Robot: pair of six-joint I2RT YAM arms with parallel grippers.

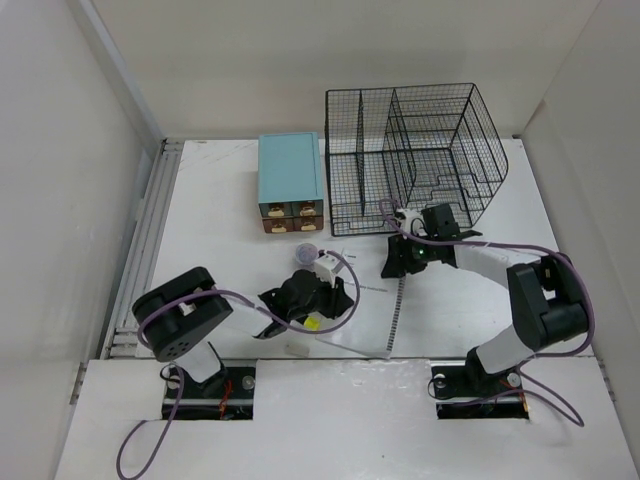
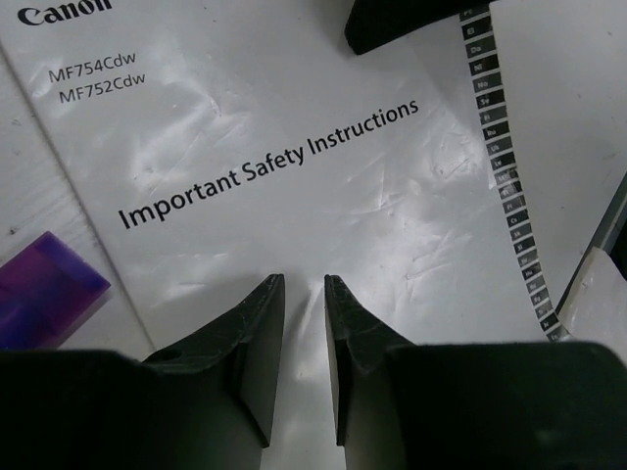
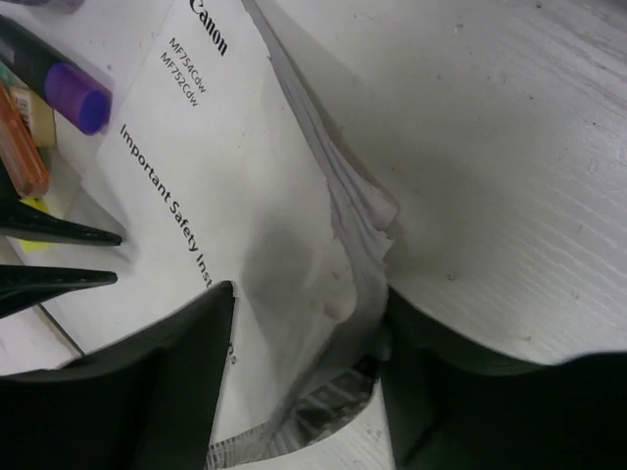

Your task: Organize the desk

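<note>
- The surface [image 1: 210, 230] is a large white tabletop that fills the middle of the top view. A metal rail [image 1: 150, 240] runs along its left edge.
- At the far side, a teal drawer box [image 1: 290, 170] stands just beside a black wire-mesh rack [image 1: 415, 150].
- A white booklet [image 1: 370, 315] lies flat near the arms. Its cover reads "Important Safety Instructions", and a strip of dark tabs runs down one edge.
- The left end effector [image 1: 335, 300] hangs low over the booklet [image 2: 294, 196] cover. Its jaws stand close together with only a narrow slit between the fingertips [image 2: 305, 284], and nothing shows in that slit. Clenched on the paper or released, I cannot tell.
- The right end effector [image 1: 400, 262] sits at the booklet's far corner with its jaws well apart [image 3: 309, 294]. They stand astride the stacked page edges [image 3: 196, 196], which buckle upward between them. Whether they are actually grasping the pages I cannot tell.
- A purple-capped marker [image 3: 76, 98] and an orange item [image 3: 20, 147] lie just beside the booklet. A small purple cup [image 1: 305, 253] sits near the left end effector.
</note>
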